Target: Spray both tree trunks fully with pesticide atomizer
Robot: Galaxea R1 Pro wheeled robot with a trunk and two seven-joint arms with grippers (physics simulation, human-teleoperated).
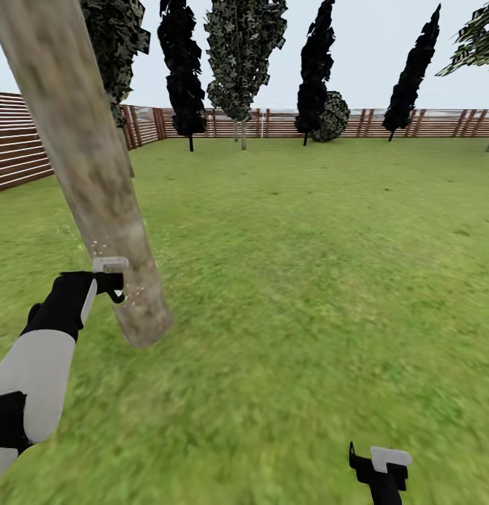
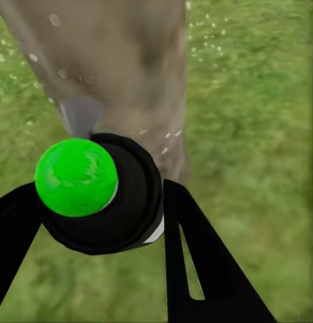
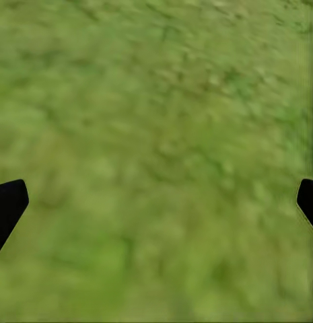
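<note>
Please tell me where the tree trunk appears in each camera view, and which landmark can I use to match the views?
Head view: tree trunk leans from the upper left corner down to the lawn, left of centre.
Left wrist view: the trunk stands behind the pesticide atomizer held in the left tool.
Right wrist view: grass, no trunk.
Shared landmark: the lawn.

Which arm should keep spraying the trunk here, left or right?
Left. The left gripper is shut on the pesticide atomizer, aimed at the tree trunk, with pesticide specks on the bark. The right gripper is open, empty, low over the lawn.
</note>
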